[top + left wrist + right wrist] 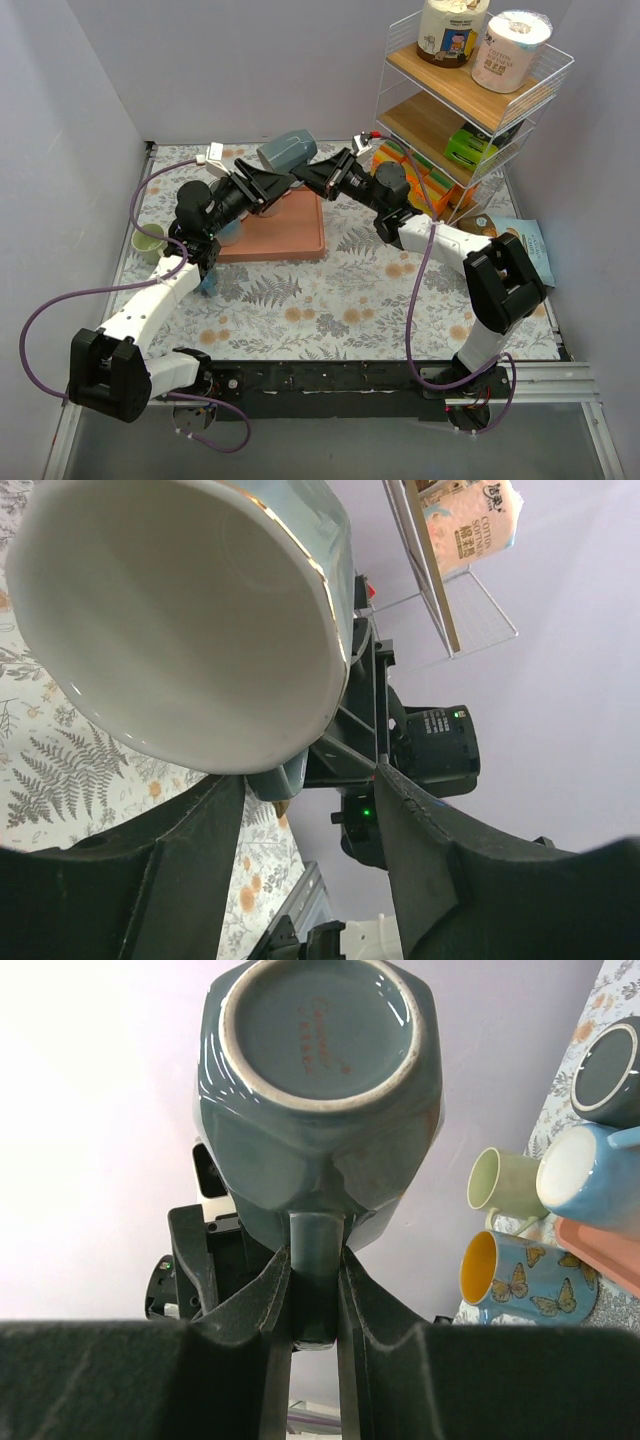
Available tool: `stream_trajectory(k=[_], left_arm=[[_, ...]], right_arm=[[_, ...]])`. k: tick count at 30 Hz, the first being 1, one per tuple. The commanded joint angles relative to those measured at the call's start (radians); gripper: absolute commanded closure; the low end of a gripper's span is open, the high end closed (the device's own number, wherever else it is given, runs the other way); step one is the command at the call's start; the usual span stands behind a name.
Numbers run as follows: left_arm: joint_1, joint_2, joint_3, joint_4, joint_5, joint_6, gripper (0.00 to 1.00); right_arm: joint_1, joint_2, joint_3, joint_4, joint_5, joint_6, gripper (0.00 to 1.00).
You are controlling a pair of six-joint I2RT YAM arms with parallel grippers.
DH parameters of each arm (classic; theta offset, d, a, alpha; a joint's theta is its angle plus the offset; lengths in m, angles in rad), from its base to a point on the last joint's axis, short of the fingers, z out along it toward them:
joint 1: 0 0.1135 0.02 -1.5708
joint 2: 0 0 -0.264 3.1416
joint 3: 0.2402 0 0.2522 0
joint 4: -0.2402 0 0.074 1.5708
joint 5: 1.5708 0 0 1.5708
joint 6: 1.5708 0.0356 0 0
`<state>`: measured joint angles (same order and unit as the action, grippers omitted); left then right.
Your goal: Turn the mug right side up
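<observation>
Cloth printed with ferns and flowers covers the table (pixel 350 290) that both my arms reach out over. At its far right corner stands a wire shelf rack (pixel 540 100), with a jar (pixel 450 30) and a wrapped paper roll (pixel 510 45) on its top board. A flat pink tray (pixel 295 230) lies near the far middle of the cloth. In the air above the tray's far edge hangs the grey-blue mug (pixel 287 150), tipped over on its side between my two wrists. Its white inside gapes at my left wrist camera and its unglazed foot ring faces my right one. My right gripper (pixel 315 1260) has its jaws pinched tight on the mug's handle, one finger pressed against each side. My left gripper (pixel 262 190) is about half open just under the mug's rim. I cannot tell whether either of its fingers (pixel 190 860) touches the rim. Past the mug, my right wrist camera shows a small cluster on the cloth: a pale green cup (pixel 505 1185), a light blue mug (pixel 590 1170), a butterfly mug (pixel 515 1270) and a dark mug (pixel 610 1070).
</observation>
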<state>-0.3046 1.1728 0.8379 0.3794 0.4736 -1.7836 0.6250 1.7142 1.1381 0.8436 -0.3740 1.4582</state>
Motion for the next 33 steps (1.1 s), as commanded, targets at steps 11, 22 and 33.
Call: stream_trajectory(k=[11, 22, 33], left_arm=[[-0.028, 0.007, -0.017, 0.072, -0.044, -0.066, 0.52], [-0.037, -0.03, -0.026, 0.039, -0.076, -0.054, 0.8], [-0.036, -0.082, -0.033, -0.028, -0.151, -0.048, 0.71]], right_arm=[[0.054, -0.082, 0.014, 0.238, 0.055, 0.005, 0.99], [0.081, -0.087, -0.008, 0.253, 0.066, 0.024, 0.99], [0.088, -0.11, -0.043, 0.256, 0.064, 0.005, 0.99]])
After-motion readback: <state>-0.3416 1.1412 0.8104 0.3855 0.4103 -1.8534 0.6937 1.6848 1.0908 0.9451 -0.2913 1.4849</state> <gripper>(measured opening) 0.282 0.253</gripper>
